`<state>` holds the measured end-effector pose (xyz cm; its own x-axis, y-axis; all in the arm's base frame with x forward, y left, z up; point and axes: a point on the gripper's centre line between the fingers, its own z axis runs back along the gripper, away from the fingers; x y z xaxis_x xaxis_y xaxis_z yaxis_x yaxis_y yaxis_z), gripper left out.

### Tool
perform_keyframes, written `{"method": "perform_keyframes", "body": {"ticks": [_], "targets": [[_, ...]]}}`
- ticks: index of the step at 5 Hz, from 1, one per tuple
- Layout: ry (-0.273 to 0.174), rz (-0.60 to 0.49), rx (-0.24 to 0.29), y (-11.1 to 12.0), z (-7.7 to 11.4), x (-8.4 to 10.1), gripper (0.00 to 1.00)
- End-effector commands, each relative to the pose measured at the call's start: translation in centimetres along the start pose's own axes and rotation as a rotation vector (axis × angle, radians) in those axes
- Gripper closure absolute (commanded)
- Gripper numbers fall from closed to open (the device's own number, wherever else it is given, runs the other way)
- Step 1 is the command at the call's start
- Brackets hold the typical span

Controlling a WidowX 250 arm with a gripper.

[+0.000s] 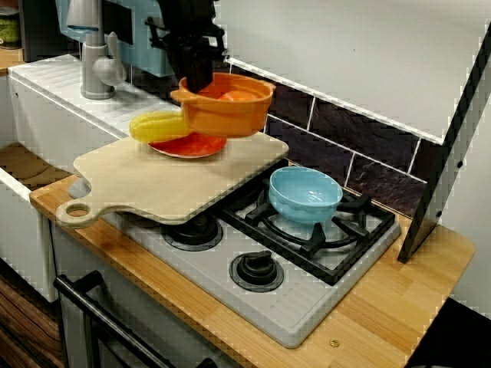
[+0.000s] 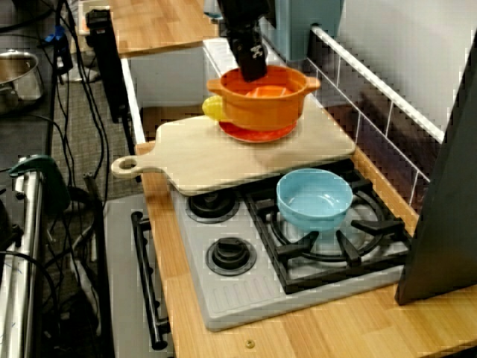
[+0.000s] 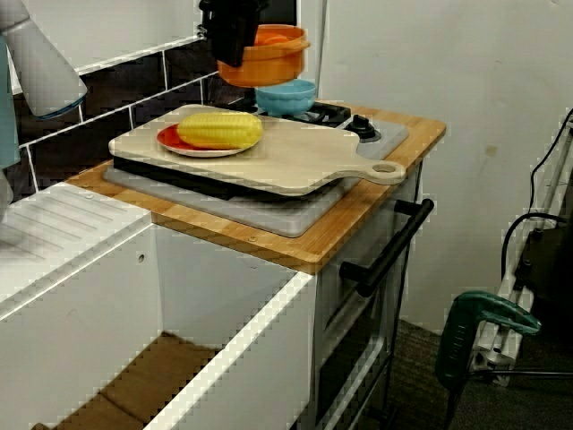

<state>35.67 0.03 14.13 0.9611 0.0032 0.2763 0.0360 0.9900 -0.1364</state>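
An orange two-handled pot [image 1: 230,111] hangs tilted above the wooden cutting board [image 1: 153,184], with something orange inside. My black gripper [image 1: 198,77] is shut on its rim by the left handle. In the view from the sink side the pot [image 3: 264,58] is clearly off the board, held by the gripper [image 3: 235,40]. Under and left of the pot sits a red plate [image 1: 188,146] carrying a yellow corn cob [image 1: 157,125]. In the view along the counter the pot [image 2: 264,104] hides most of the plate [image 2: 257,134].
A light blue bowl [image 1: 305,195] stands on the back right burner grate of the stove [image 1: 291,299]. The board overhangs the left burners. A grey tap [image 1: 96,69] and white sink lie left. A black slanted panel [image 1: 445,153] stands right. The oven handle [image 3: 385,251] juts out in front.
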Motion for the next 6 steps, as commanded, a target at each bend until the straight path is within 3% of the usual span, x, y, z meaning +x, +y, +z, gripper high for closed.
{"method": "perform_keyframes", "body": {"ticks": [1,3,6], "targets": [[-0.063,-0.088,0.014,-0.4,2.2,-2.0,1.0],[-0.051,-0.14,0.021,-0.9,2.1,-3.9,1.0],[-0.037,-0.169,0.058,0.5,1.2,-6.0,1.0]]}}
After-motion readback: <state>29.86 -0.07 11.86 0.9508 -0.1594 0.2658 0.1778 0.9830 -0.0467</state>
